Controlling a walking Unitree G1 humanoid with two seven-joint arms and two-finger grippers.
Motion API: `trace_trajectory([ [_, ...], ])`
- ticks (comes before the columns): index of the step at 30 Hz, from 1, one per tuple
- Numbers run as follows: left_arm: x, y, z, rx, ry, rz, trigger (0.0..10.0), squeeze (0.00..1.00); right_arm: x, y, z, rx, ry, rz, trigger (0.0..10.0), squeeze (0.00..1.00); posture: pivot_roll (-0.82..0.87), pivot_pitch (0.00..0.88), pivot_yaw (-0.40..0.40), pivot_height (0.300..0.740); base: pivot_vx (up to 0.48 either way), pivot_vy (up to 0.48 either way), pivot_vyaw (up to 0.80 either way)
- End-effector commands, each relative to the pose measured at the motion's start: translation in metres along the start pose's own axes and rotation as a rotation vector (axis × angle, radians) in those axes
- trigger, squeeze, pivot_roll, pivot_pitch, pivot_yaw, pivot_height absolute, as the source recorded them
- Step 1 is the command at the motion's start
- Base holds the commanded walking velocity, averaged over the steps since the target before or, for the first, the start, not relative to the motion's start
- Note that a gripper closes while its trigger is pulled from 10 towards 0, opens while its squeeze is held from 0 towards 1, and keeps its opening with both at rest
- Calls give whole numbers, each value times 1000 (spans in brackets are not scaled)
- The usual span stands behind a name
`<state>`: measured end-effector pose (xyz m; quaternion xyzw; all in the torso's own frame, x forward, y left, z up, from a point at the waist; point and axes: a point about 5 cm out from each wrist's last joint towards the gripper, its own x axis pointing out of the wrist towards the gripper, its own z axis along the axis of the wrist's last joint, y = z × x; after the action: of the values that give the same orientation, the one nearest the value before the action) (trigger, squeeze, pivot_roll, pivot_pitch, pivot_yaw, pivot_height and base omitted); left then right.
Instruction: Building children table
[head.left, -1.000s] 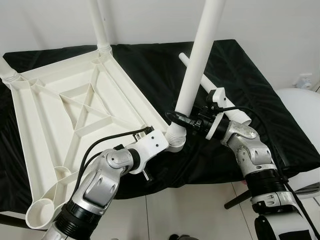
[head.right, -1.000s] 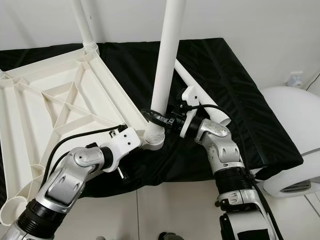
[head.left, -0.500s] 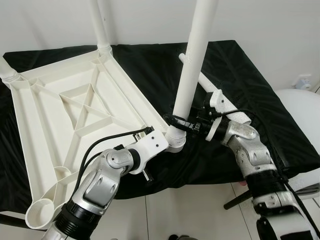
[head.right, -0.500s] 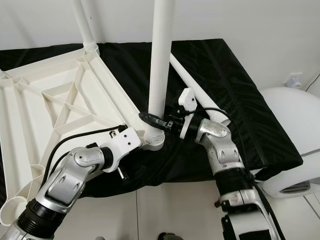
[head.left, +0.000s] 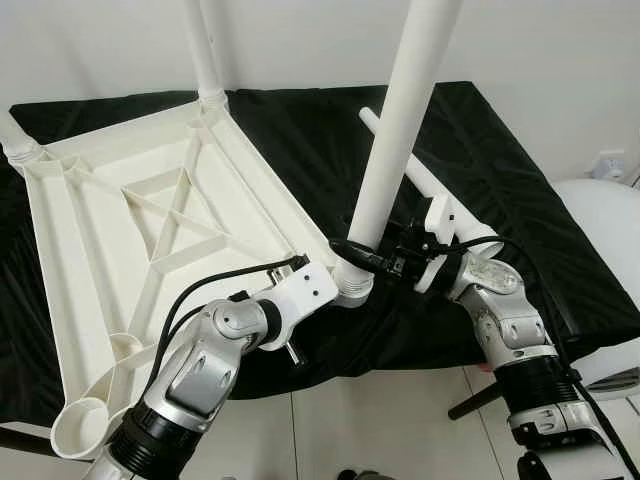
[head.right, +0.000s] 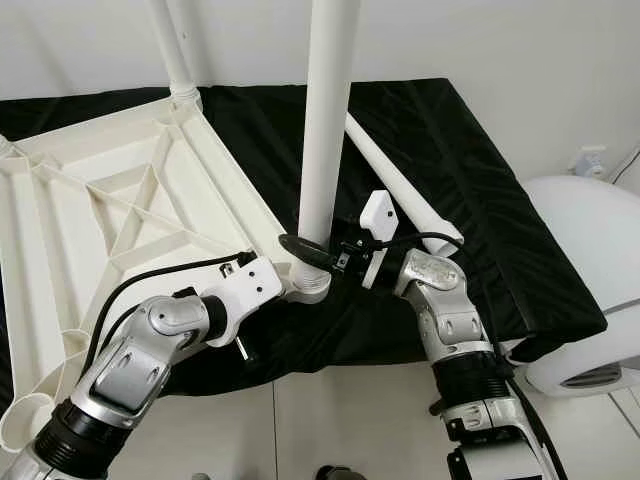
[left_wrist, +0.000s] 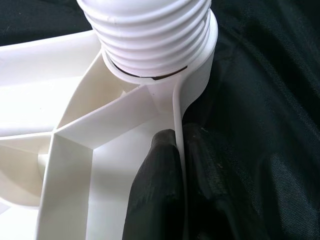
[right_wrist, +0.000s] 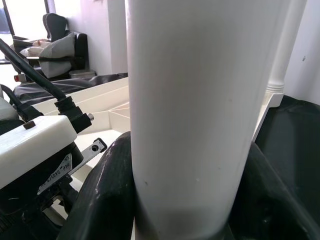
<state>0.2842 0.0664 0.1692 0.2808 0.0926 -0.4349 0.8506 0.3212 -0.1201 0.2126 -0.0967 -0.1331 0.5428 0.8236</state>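
A counter draped in black cloth (head.left: 520, 200) is seen. At its near edge, the tabletop (head.left: 130, 230), flipped rib-side up, is pinched at the rim by the left end effector (left_wrist: 177, 165). The right end effector (head.right: 305, 250) is clamped around the upright leg (head.right: 325, 130), seated in the corner socket. A spare leg (head.right: 395, 185) lies behind.

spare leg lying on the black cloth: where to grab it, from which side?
Grip the loose leg at mid-shaft from above, fingers straddling it across its axis. It lies flat on the cloth, a plain round tube, so only the top is open. Its near end lies close behind the right gripper, which clamps the upright leg; the far half looks clearer.
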Motion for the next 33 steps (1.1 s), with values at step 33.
trace_trajectory([
  [33, 2, -7, -8, -36, 25, 8, 10000, 0, 21, 12, -43, 115, 202, 59, 10000, 0, -51, 183, -11, 740, 0, 0, 0],
])
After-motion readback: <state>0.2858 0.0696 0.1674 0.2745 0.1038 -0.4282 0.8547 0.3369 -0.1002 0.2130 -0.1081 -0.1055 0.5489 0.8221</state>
